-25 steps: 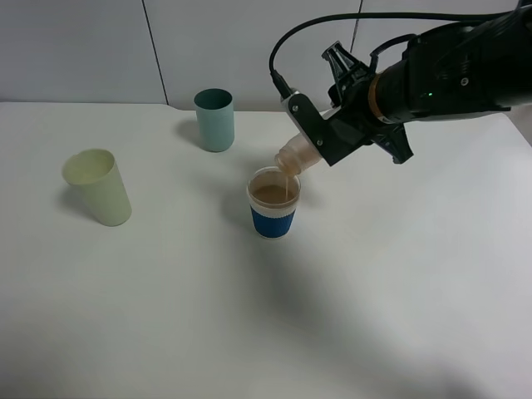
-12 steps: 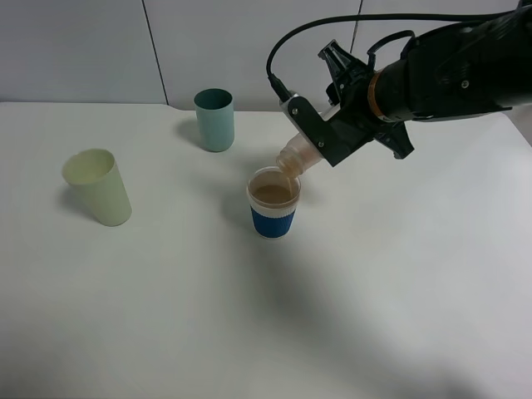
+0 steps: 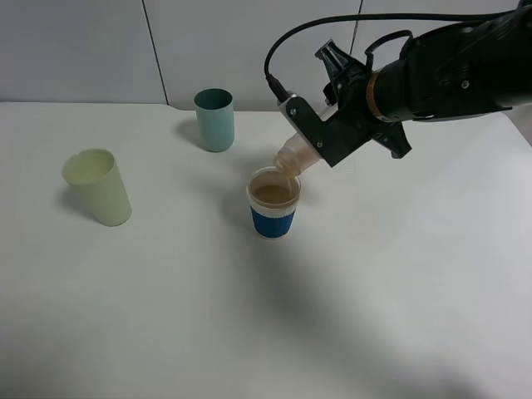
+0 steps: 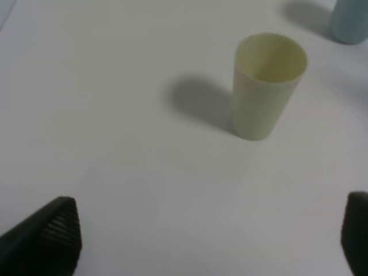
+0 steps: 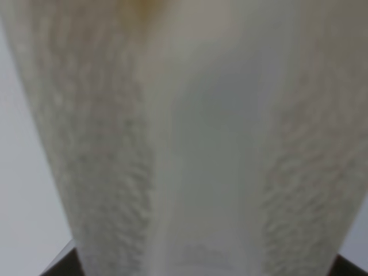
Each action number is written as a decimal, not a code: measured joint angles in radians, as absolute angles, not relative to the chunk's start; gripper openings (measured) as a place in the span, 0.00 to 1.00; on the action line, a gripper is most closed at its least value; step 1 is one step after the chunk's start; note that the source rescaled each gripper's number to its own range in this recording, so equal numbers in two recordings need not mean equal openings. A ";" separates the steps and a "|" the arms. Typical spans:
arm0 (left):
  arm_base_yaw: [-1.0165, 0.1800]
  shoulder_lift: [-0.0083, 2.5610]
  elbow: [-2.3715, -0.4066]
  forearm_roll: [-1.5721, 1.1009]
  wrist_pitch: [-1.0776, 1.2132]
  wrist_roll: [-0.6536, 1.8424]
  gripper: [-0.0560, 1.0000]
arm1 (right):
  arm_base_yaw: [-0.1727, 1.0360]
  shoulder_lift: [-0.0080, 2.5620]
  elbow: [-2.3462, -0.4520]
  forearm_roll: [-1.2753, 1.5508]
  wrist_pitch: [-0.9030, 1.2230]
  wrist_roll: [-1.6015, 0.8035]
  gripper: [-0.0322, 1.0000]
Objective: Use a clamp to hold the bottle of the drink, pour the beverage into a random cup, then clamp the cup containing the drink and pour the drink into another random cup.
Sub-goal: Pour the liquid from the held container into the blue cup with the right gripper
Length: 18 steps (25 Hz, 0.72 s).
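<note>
Between the flat black plates of the right clamp (image 3: 311,146), clenched tight, sits the translucent plastic bottle (image 3: 291,157), tilted mouth-down. Just beneath its round neck, below the clamp, stands the short blue-banded, white-rimmed cup (image 3: 273,218), holding opaque beige beverage (image 3: 273,194).

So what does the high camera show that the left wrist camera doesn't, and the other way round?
Only the high view: the right gripper holding the bottle tilted over the short blue-banded cup, which holds beige beverage. Only the left wrist view: the left gripper, open, holding nothing. Both: the pale green tumbler, the teal tumbler and the white table.
</note>
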<state>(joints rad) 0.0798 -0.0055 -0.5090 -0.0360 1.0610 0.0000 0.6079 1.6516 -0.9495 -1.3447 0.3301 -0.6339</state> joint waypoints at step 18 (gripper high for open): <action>0.080 -0.006 -0.509 -0.036 1.061 0.000 0.69 | 0.608 1.652 -0.950 -1.346 0.306 -0.634 0.03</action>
